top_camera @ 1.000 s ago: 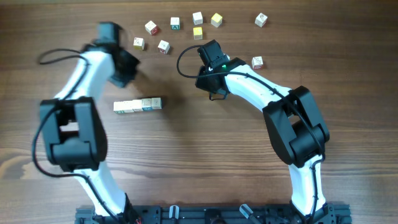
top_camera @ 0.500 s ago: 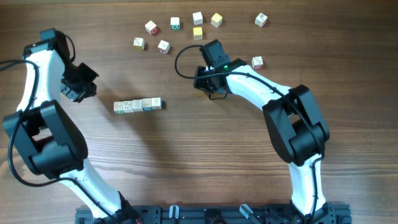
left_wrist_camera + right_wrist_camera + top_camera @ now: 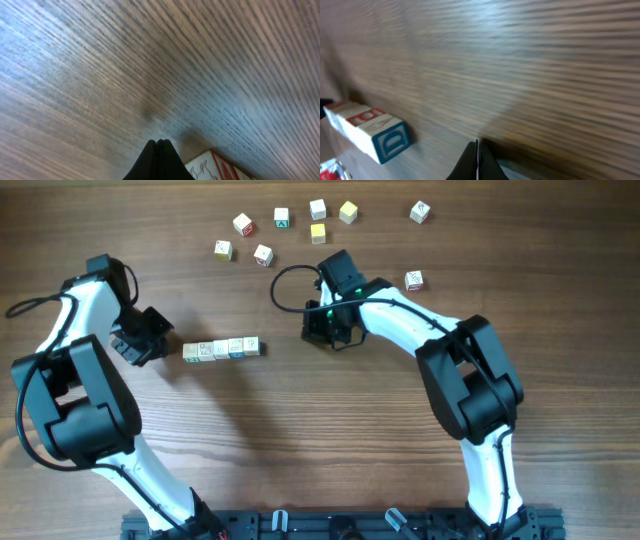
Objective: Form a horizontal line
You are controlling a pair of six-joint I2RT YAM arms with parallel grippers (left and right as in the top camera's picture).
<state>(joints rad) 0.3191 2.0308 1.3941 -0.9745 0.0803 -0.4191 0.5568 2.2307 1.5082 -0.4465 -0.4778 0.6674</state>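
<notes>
A short row of small white cubes with coloured marks (image 3: 222, 349) lies edge to edge left of the table's middle. My left gripper (image 3: 158, 345) is shut and empty, just left of the row's left end; its wrist view shows the shut fingertips (image 3: 158, 142) beside a red-marked cube face (image 3: 215, 167). My right gripper (image 3: 312, 332) is shut and empty, a short way right of the row. Its wrist view shows the shut fingertips (image 3: 476, 145) and the row's end cube with a blue mark (image 3: 390, 142) to the left.
Several loose white and yellow cubes lie at the far side: white ones (image 3: 243, 224), (image 3: 263, 254), (image 3: 420, 212), (image 3: 414, 280) and yellow ones (image 3: 318, 232), (image 3: 348, 212). The wood table (image 3: 300, 440) stretches toward the front.
My left gripper swung out to the left and then came in to the row's left end. My right gripper moved left and a little nearer, toward the row's right end. The row stays in place.
</notes>
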